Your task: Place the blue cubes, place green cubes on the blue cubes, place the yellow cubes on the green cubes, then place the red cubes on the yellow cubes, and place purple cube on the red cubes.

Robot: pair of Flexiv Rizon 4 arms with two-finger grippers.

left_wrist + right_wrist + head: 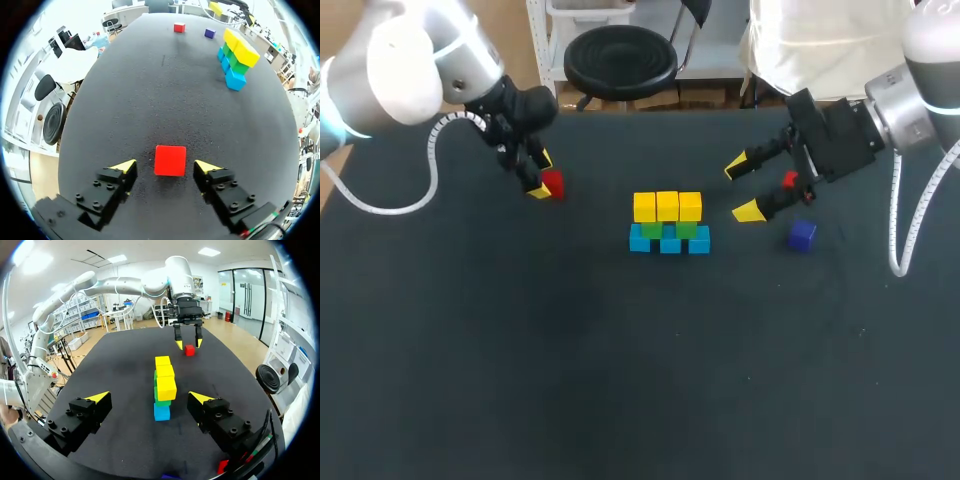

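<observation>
Stack of small plastic cubes sits near the middle of the black table (620, 380). The bottom row is three blue cubes (670, 243). Two green cubes (686, 229) show on those, and three yellow cubes (667, 205) in a row form the top layer.

Small red cube (552, 184) lies flat on the table between 9 and 10 o'clock from the stack, well apart from it. Left pincer (542, 174) is low over it with one finger on each side. The left wrist view shows a strip of table between the cube and each yellow tip, so the fingers are parted and grip nothing.

Second red cube (789, 180) is between 2 and 3 o'clock from the stack, just beside the right pincer's black body. Dark purple cube (802, 235) is on the table at 3 o'clock from the stack, near the second red cube at its 6 o'clock.

Right pincer (742, 189) is at 2 o'clock from the stack, spread wide and empty, with its tips pointing toward the stack. In its wrist view the stack is straight ahead.
</observation>
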